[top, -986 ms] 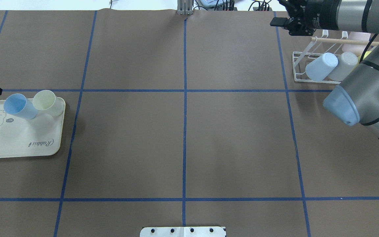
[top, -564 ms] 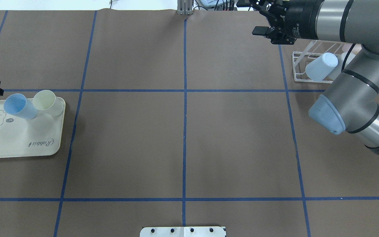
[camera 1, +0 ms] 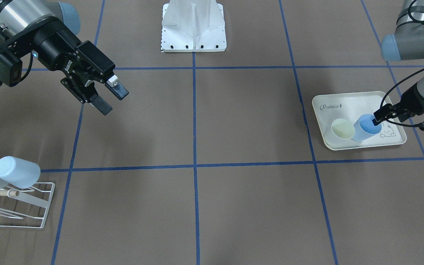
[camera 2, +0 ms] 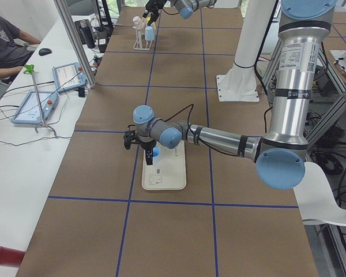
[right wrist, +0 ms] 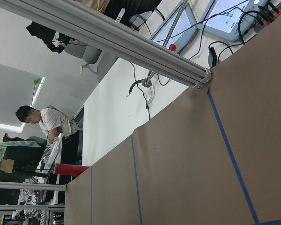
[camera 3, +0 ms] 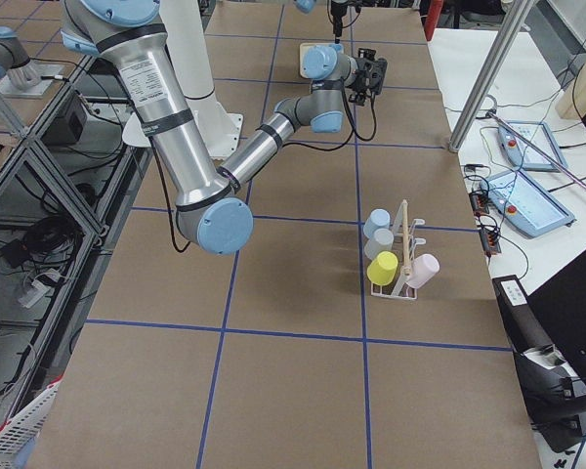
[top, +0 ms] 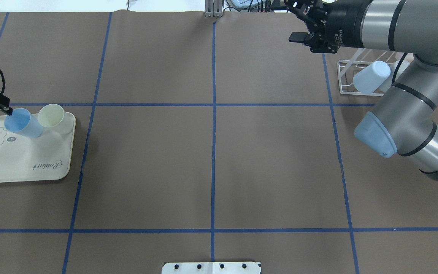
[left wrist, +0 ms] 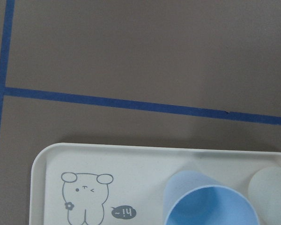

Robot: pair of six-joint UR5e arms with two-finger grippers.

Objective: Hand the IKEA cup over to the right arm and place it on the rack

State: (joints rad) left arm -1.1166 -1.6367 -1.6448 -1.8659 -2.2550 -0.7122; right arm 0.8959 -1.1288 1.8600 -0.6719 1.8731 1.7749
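- Step in hand, by the looks of it: the blue cup [camera 1: 366, 129] is being gone for by the left gripper [camera 1: 377, 119]. So the pickup isn't done yet, and the hand-over and racking are all left.
- The blue cup is stood mouth-up on the cream tray [camera 1: 348, 105], along the tray's far edge as counted from the robot's side, roughly midway. The tray itself is sat at the left edge of the table [camera 1: 234, 121].
- A pale yellowish cup [camera 1: 343, 129] is parked right against it, toward the tray's far right corner. Sideways shoves are best avoided; straight down, pinch, straight up is probably what's wanted.
- Relative to the pincer: a dark fingertip is seen right at the cup's rim, on the side away from the pale yellowish cup. In the left wrist view the cup is cut off by the bottom edge and no fingers are shown.
- The left jaws are parted wide, and no firm hold is shown.
- One wall is best pinched near the rim, with the lower body left free, since the cup has to be taken over by the right gripper [camera 1: 109, 98].
- That one is held wide apart and empty, up in the air over the table's right half, well apart from the cup.
- The rack [camera 1: 31, 213] is sat toward the table's far right corner. Cups are already hung on it, e.g. a pale blue cup [camera 1: 17, 176], so a free spot will need to be picked.
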